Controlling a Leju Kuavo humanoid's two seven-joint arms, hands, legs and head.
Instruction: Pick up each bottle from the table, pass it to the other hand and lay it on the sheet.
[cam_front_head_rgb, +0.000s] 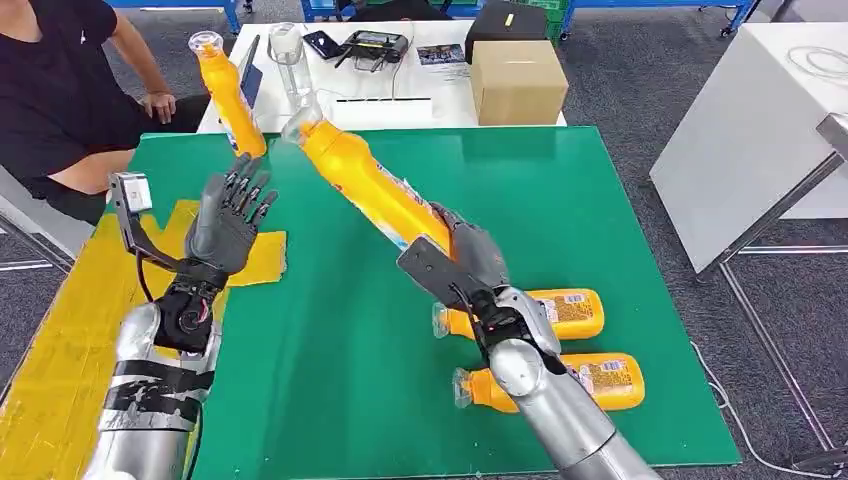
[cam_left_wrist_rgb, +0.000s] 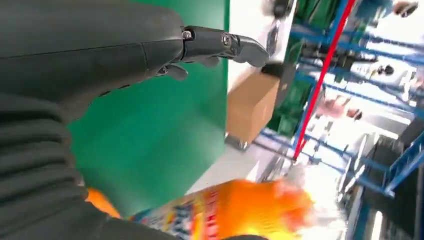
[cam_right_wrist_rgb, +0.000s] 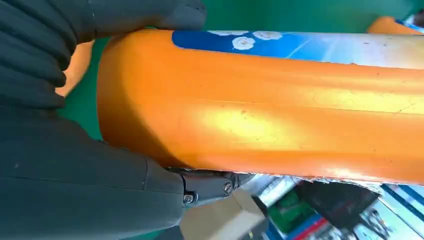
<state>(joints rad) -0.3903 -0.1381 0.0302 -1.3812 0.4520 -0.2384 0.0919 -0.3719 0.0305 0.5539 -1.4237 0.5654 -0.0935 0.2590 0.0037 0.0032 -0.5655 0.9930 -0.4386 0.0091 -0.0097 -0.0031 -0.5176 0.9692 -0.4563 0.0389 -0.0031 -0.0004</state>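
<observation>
My right hand (cam_front_head_rgb: 472, 256) grips the base of a long orange bottle (cam_front_head_rgb: 365, 180), tilted up over the green mat (cam_front_head_rgb: 580, 190) with its clear cap pointing toward my left side. In the right wrist view the same bottle (cam_right_wrist_rgb: 260, 110) lies across the palm of that hand (cam_right_wrist_rgb: 55, 155). A short way left of the cap, my left hand (cam_front_head_rgb: 230, 215) is raised with fingers spread and holds nothing. The left wrist view has its fingers (cam_left_wrist_rgb: 220, 44) above the blurred bottle (cam_left_wrist_rgb: 235, 210). The yellow sheet (cam_front_head_rgb: 60, 340) lies under my left arm.
Two orange bottles (cam_front_head_rgb: 560, 312) (cam_front_head_rgb: 590, 380) lie on the mat beside my right forearm. Another orange bottle (cam_front_head_rgb: 225, 90) stands at the mat's far left corner. A person (cam_front_head_rgb: 60, 90) sits at the far left. A cardboard box (cam_front_head_rgb: 517, 80) and devices are on the white table behind.
</observation>
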